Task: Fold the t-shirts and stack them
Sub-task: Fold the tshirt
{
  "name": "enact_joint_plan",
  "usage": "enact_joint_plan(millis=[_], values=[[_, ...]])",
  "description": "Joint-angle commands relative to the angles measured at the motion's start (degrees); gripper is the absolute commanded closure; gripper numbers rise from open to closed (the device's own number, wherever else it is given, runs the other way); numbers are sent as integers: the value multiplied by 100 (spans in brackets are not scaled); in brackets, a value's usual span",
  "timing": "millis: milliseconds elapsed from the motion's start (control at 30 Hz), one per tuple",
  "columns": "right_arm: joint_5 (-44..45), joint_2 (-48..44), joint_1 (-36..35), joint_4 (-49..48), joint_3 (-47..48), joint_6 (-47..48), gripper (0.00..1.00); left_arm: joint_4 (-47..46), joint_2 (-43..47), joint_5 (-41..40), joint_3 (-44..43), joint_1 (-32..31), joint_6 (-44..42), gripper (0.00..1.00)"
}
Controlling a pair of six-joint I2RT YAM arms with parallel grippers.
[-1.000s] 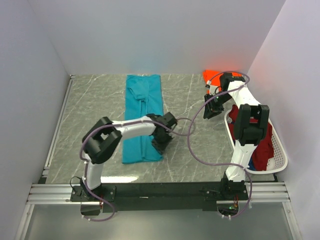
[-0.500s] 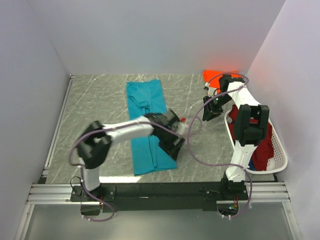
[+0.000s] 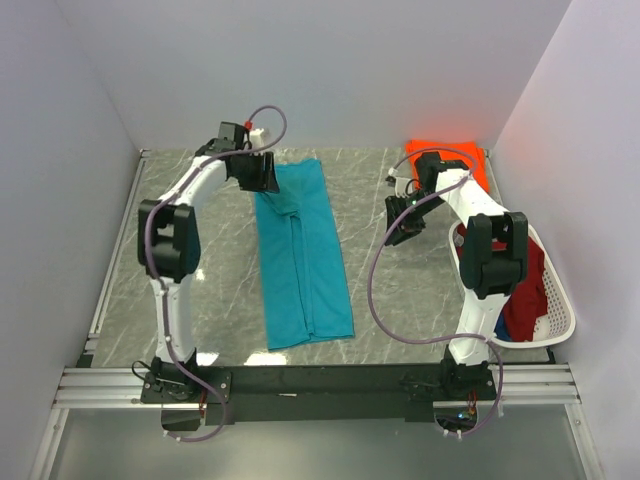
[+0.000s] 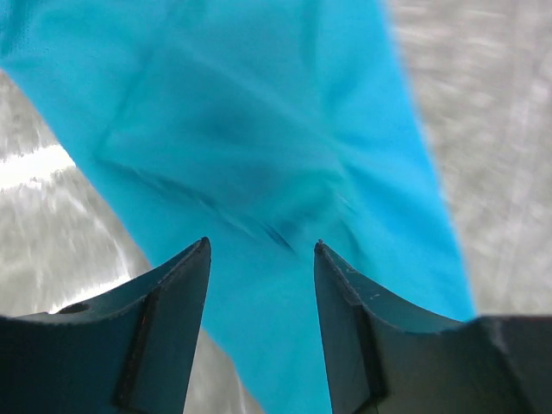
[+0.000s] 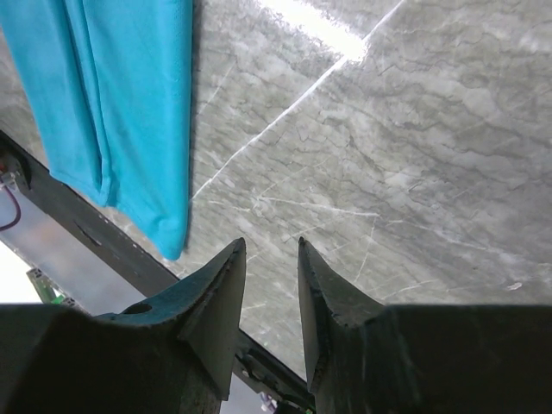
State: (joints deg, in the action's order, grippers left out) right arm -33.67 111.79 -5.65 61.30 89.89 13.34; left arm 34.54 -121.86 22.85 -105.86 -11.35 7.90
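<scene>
A teal t-shirt (image 3: 303,255) lies folded into a long strip down the middle of the table; it fills the left wrist view (image 4: 259,129) and shows in the right wrist view (image 5: 112,103). My left gripper (image 3: 262,176) is open and empty above the strip's far left corner. My right gripper (image 3: 400,228) is open and empty over bare table right of the strip. An orange t-shirt (image 3: 447,155) lies at the far right corner. Dark red and blue shirts (image 3: 522,290) sit in the basket.
A white laundry basket (image 3: 556,300) stands at the right edge of the table. White walls close in the left, back and right sides. The black front rail (image 3: 320,380) carries both arm bases.
My left arm has swung from the near end of the teal strip to its far left corner. The strip now lies slightly slanted. My right gripper has shifted a little left.
</scene>
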Motion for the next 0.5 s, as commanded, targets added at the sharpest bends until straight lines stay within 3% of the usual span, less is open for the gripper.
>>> enact_joint_plan(millis=[0, 200, 467], values=[[-43, -175, 29, -171, 91, -69, 62, -324, -555, -254, -619, -104, 264, 43], [80, -192, 29, -188, -15, -60, 63, -572, -1601, -553, -1480, -104, 738, 47], [150, -140, 99, -83, 117, -7, 63, -212, -2447, -466, -2298, -235, 590, 48]])
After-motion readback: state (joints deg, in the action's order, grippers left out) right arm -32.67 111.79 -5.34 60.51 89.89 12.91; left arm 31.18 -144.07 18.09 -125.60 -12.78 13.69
